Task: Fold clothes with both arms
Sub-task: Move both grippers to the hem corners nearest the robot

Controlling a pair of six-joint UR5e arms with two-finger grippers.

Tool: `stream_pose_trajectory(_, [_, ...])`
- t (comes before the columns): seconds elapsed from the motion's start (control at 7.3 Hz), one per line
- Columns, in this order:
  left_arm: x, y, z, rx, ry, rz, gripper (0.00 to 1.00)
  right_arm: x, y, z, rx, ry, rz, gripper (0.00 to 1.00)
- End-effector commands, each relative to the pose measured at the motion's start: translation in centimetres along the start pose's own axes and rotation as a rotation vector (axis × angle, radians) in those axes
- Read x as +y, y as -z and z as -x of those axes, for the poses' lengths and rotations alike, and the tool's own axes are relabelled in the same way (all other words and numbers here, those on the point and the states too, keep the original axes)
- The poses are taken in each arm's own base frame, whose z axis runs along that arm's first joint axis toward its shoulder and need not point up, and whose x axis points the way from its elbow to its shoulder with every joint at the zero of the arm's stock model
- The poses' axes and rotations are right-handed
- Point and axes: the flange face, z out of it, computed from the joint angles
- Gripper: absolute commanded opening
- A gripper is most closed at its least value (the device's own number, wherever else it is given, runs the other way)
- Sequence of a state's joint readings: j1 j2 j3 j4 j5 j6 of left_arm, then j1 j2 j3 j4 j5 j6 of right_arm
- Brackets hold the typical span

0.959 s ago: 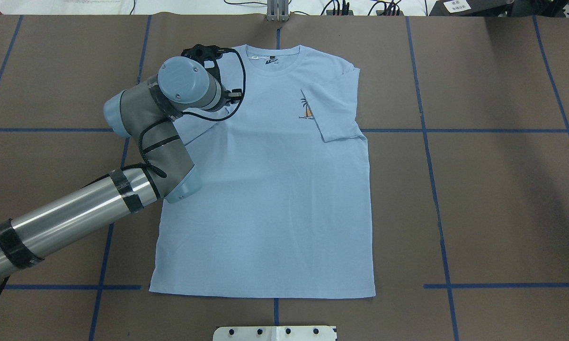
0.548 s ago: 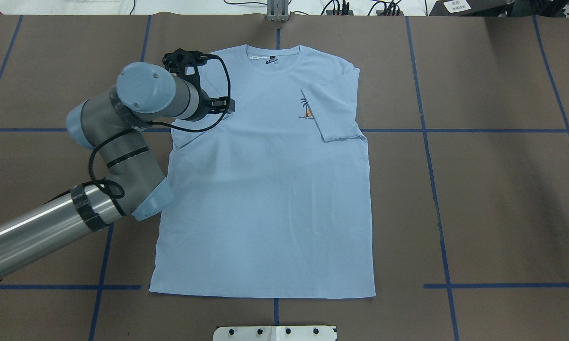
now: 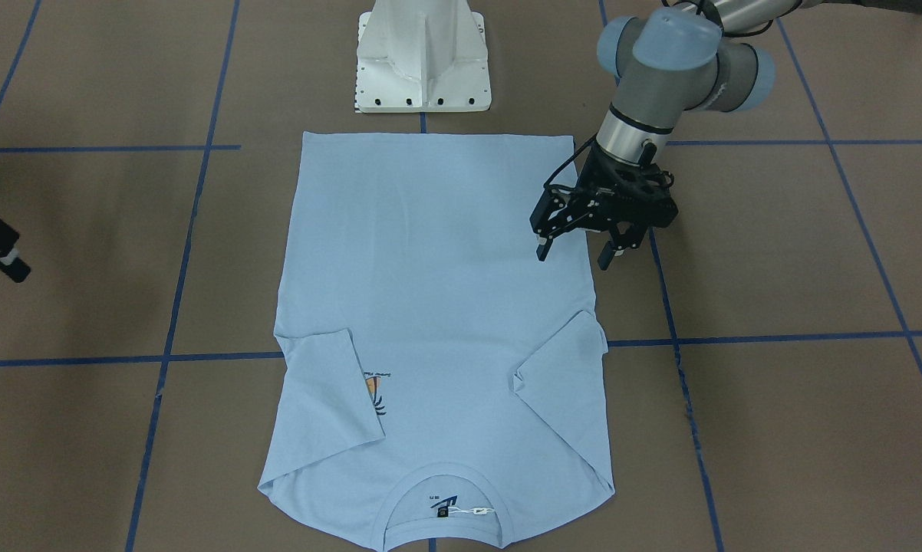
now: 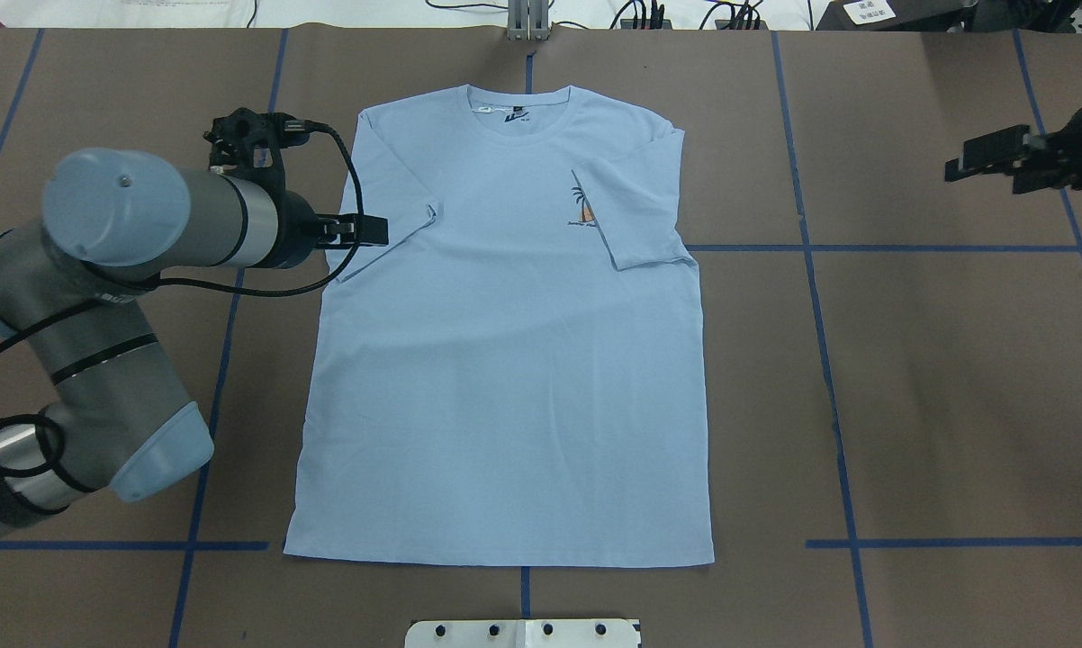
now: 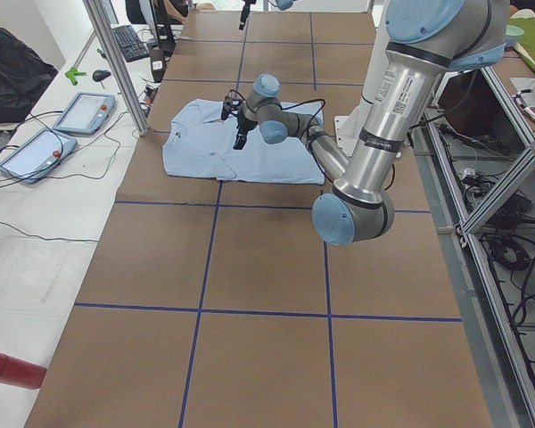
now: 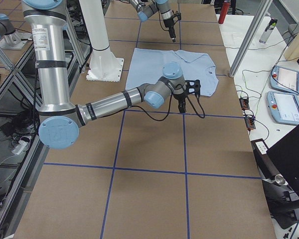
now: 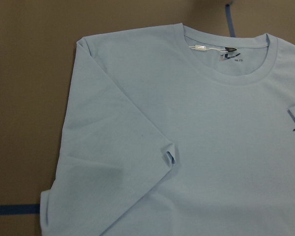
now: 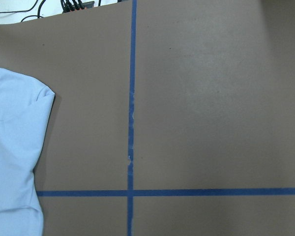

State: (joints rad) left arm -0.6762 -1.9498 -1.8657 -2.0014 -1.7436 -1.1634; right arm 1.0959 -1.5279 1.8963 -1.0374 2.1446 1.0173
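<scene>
The light blue T-shirt (image 4: 505,360) lies flat and face up on the brown table, collar (image 4: 518,112) at the far side. Both sleeves are folded inward: the left sleeve (image 4: 388,216) and the right sleeve (image 4: 635,207), which covers part of the palm print (image 4: 583,211). My left gripper (image 3: 574,257) hangs open and empty above the shirt's left edge, between hem and sleeve. The left wrist view shows the collar and the folded sleeve (image 7: 137,147). My right gripper (image 4: 1000,157) is far off at the right, over bare table. It is open.
The white pedestal base (image 3: 423,61) stands at the near edge behind the hem. Blue tape lines (image 4: 811,247) grid the table. Cables and plugs (image 4: 685,13) line the far edge. In the exterior left view, tablets (image 5: 80,111) lie on a side bench beside a seated person (image 5: 9,71).
My left arm has drawn back to the left, off the shirt's left shoulder, uncovering the folded left sleeve. The right gripper has come into view at the right edge.
</scene>
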Motion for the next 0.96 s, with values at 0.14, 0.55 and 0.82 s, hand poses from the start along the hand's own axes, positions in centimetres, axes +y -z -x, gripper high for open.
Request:
stream_pose_trajectory(0.14, [3.0,3.7,4.5,-0.011,0.017,0.013,1.00,14.3,-2.2,10.5,-0.014,-0.167,-0.039,0.99])
stream_pose_trajectory(0.55, [9.5,6.4,4.8,0.008,0.150,0.084,0.95,24.6,-0.7,17.4,0.097,-0.247,-0.014,0.96])
stream_pose_trajectory(0.82, [15.5,5.0,3.0,0.018,0.303,0.089,0.79,29.1,-0.5,20.0,0.048,-0.308,-0.017,0.96])
